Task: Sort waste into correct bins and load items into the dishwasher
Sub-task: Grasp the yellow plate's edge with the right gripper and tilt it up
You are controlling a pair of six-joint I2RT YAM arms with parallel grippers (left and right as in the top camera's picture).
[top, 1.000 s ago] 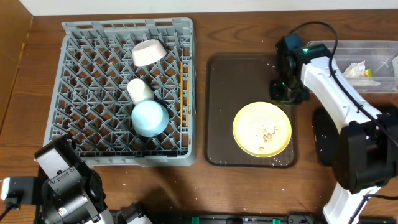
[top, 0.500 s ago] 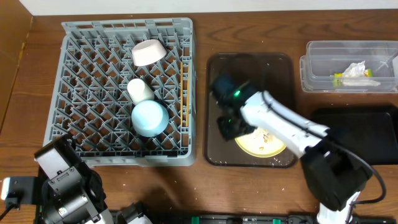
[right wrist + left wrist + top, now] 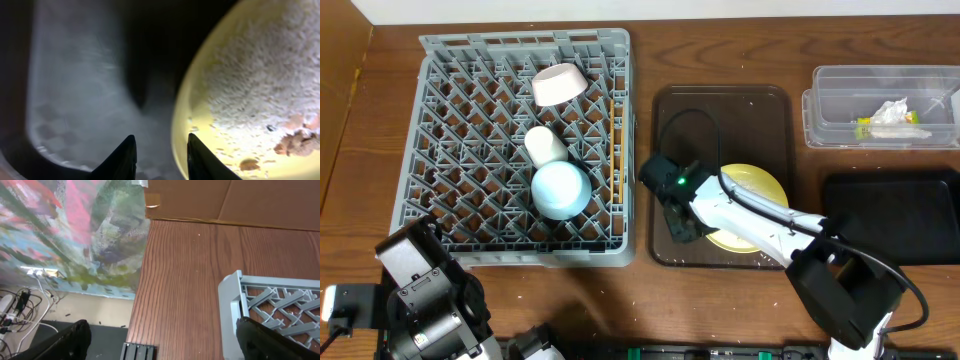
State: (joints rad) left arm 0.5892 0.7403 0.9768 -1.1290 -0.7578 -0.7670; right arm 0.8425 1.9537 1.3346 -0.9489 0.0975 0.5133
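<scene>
The pale-yellow plate [image 3: 767, 189] lies on the dark-brown tray [image 3: 720, 110], with whitish crumbs [image 3: 295, 142] on it. My right gripper [image 3: 682, 222] is down at the plate's left edge. In the right wrist view its jaws [image 3: 161, 155] stand apart, one tip over the tray [image 3: 75, 100] and the other over the plate's rim [image 3: 200, 110]. The grey dishwasher rack [image 3: 450, 60] holds the white bowl [image 3: 558, 84], the cup [image 3: 545, 146], the light-blue saucer [image 3: 561, 190] and the chopsticks [image 3: 614, 140]. My left gripper [image 3: 160, 345] is open over the table near the rack's corner [image 3: 270, 300].
At the back right a clear tub [image 3: 840, 85] holds a white tissue [image 3: 892, 112] and a green-yellow wrapper [image 3: 865, 126]. A black tub [image 3: 900, 215] sits in front of it. My left arm [image 3: 420, 300] rests at the front left.
My right arm swung from the tray's back right corner across to the plate's left edge and came down low. The left arm has not moved.
</scene>
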